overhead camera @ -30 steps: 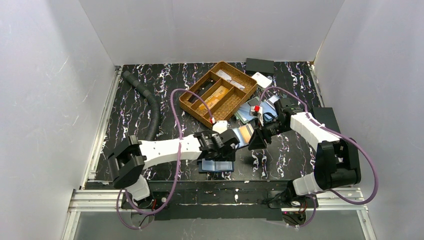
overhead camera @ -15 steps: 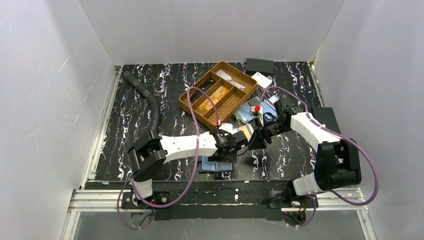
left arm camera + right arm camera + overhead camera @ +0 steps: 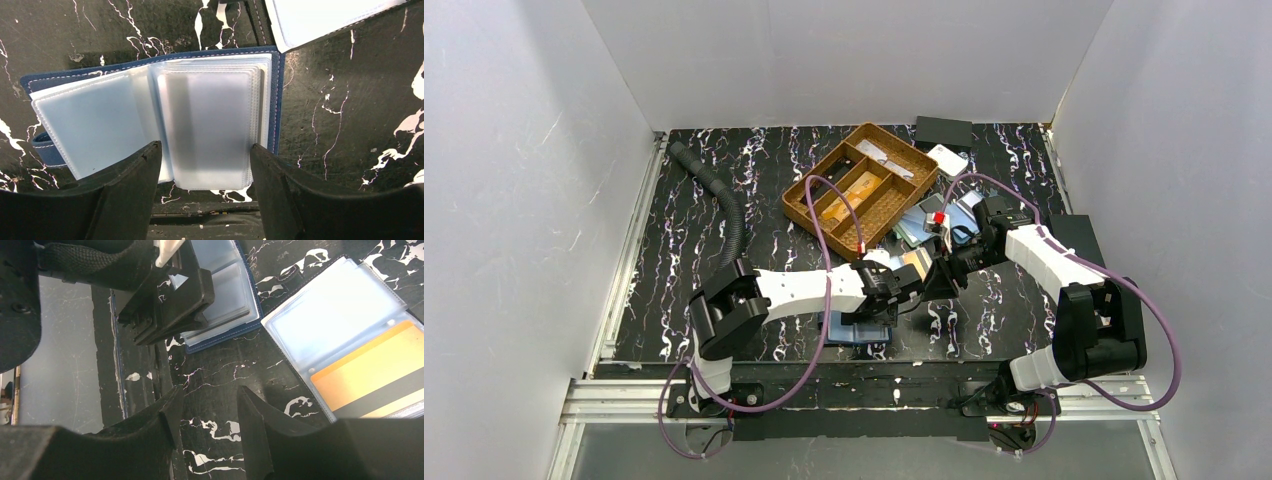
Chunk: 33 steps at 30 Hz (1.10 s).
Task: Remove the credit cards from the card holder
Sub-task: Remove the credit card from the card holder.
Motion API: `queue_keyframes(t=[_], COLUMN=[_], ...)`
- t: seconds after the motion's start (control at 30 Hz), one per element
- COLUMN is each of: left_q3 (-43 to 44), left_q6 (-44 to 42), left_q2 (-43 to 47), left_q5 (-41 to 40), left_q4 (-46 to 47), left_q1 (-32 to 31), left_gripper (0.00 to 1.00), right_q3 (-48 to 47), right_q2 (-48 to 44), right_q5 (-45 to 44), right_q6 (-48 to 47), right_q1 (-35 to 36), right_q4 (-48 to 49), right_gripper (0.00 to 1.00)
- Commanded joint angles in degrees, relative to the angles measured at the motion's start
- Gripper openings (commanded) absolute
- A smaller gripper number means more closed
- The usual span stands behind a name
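Observation:
A blue card holder (image 3: 275, 100) lies open on the black marbled table, its clear sleeves (image 3: 210, 130) looking empty. My left gripper (image 3: 202, 152) hovers open over it, one finger at each side of the right sleeve stack. In the top view this holder (image 3: 856, 331) lies under the left gripper (image 3: 890, 287). A second holder (image 3: 320, 320) lies open to the right, with a yellow-orange credit card (image 3: 370, 367) in its sleeve, also seen from above as the credit card (image 3: 915, 264). My right gripper (image 3: 210, 397) stands open over bare table beside it, holding nothing.
A wicker tray (image 3: 804, 205) with compartments stands behind the grippers. A heap of other holders (image 3: 929, 215) lies at its right. A black ribbed hose (image 3: 729, 215) runs along the left. A black box (image 3: 943, 131) and a white item (image 3: 947, 158) sit at the back.
The left arm has lowered its gripper closer to the blue card holder. Its jaws have narrowed a little. The right arm has not moved.

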<state>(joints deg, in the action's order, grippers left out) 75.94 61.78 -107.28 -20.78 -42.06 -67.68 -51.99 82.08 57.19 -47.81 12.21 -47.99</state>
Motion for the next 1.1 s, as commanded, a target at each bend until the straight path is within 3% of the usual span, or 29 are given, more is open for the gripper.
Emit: queue_keyframes(t=[0.0,0.37,0.77,1.07], left_q3=[1.84,-2.91,-17.92,-28.69], left_q6=[0.99,3.61,2.26,1.99], left_q2=[-0.49,3.05,14.37,21.74], left_q5=[-2.81,-2.86,4.91,11.68], left_q4=[-1.62,-0.19,15.32,26.6], left_q1=[-0.17,0.65,4.6,8.85], left_gripper=[0.63,0.52,0.33,0.31], right_q3=[-1.29,-1.4,-1.45,-1.54], right_q2=[-0.36,-0.06,-0.06,0.09], right_q5=[1.79,1.87,1.9,2.14], right_q6=[-1.39,-1.84,-2.31,-2.84], right_q1=[-0.34,-0.34,-0.34,-0.34], right_q4=[-1.23,-1.51,-1.98,-2.42], right_gripper=[0.53,0.52,0.52,0.52])
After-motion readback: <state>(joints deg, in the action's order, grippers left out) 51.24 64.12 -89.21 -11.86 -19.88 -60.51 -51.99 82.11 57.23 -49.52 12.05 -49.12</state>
